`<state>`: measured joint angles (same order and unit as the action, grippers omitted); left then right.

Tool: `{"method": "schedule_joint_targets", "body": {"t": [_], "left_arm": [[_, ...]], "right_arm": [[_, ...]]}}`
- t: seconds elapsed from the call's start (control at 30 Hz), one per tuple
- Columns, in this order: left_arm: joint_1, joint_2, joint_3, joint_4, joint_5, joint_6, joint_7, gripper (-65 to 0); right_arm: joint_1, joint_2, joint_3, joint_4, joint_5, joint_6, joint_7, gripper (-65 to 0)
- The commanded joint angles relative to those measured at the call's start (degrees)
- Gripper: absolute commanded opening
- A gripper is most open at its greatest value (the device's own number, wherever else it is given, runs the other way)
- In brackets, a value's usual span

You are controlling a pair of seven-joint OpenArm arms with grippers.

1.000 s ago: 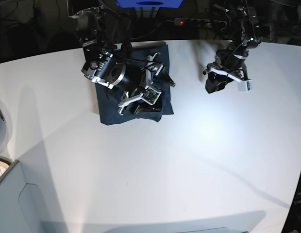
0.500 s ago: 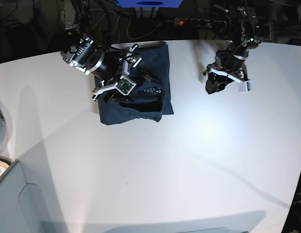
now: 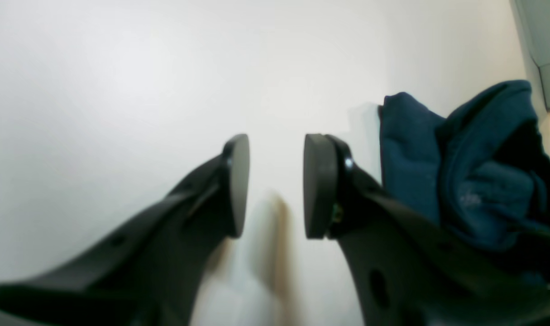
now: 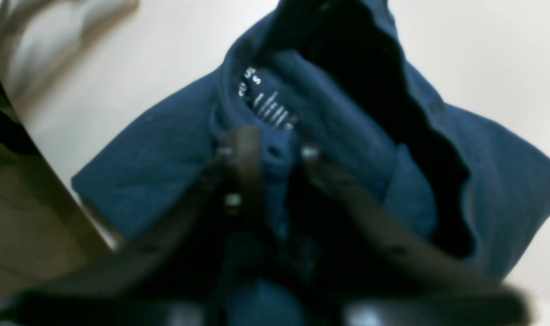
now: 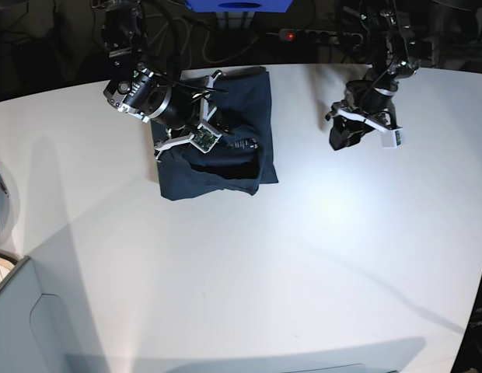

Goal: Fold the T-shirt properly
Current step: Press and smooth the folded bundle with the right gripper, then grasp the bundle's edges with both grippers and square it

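The dark navy T-shirt lies as a folded rectangle at the back left of the white table. My right gripper is above the shirt's middle. In the right wrist view the right gripper is shut on a raised fold of the T-shirt, just below the white neck label. My left gripper hangs over bare table to the shirt's right. In the left wrist view this gripper is open with nothing between its pads, and the T-shirt bunches at the right.
A grey bin sits at the front left corner. Beyond the table's curved back edge, in the dark, are cables, a power strip with a red light and a blue object. A grey panel shows past the shirt.
My right arm has swung from the shirt's front right toward the back left, and its jaws have closed from wide open onto the cloth. The left arm has not moved.
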<state>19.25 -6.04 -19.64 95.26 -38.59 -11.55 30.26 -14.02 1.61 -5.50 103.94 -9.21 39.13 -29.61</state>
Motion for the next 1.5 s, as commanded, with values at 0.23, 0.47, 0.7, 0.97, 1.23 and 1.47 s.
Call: {"method": "schedule_joint_targets", "body": {"t": [0.23,0.47,0.7,0.97,1.23,1.47], "left_arm": [[0.1,-0.4,-0.3,1.0,-0.9,-0.6,-1.0,-45.2],[-0.3,-0.4,-0.3,1.0,-0.9,-0.6,-1.0,-45.2],[-0.4,-0.4,-0.3,1.0,-0.9,-0.6,-1.0,-45.2],[-0.4,-0.4,-0.3,1.0,-0.9,-0.6,-1.0,-45.2],[-0.7,-0.4,-0.3,1.1,-0.9,-0.6,-1.0,-44.8],[-1.2,-0.4,-0.3,3.8,-0.9,-0.5,-1.0,-44.7]], "right_arm": [[-4.8,-0.2,-2.5,8.2,1.1,0.9,1.6,-64.9],[-6.6,-0.1,-9.2,8.7,1.1,0.9,1.6,-64.9],[-6.0,-0.1,-13.3,7.4,1.0,0.9,1.6,-64.9],[-4.2,-0.2,-13.6,0.8,1.0,0.9,1.6,-64.8],[-2.8,2.2,-17.9,-1.2,1.0,0.9,1.5,-43.4],[-2.7,6.1,-18.5,7.0,1.3,0.9,1.6,-25.6]]}}
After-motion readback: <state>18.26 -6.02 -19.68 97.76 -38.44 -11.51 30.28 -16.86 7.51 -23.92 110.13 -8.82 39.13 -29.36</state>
